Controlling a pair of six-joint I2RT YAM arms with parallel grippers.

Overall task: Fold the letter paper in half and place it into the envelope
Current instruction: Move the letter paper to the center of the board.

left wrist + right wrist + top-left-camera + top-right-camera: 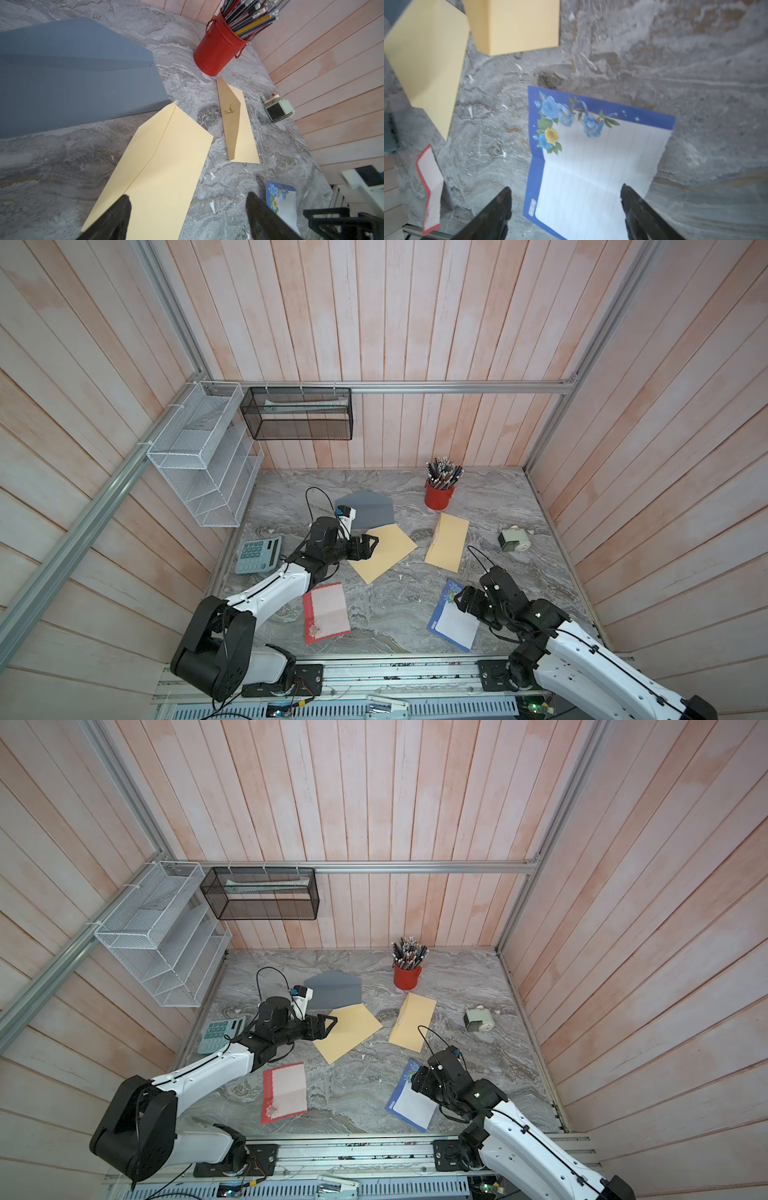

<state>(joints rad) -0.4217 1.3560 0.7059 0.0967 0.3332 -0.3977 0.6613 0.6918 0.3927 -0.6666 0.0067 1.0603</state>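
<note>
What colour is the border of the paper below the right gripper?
Blue, on the letter paper, clearest in the right wrist view.

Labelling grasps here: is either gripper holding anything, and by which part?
Nothing is held. The left gripper is open over the yellow envelope; the right gripper is open over the blue-bordered letter paper.

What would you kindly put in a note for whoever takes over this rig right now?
Left pincer: open, empty, at the near edge of the central yellow envelope.
Right pincer: open, empty, above the blue-bordered letter paper.
That paper lies opened out, creased across the middle but not folded. A red-bordered paper lies beside the left arm, untouched.
Done: nothing visible; no fold, no paper seen in an envelope.
Left: fold the paper in half, then slide it into the envelope.
</note>
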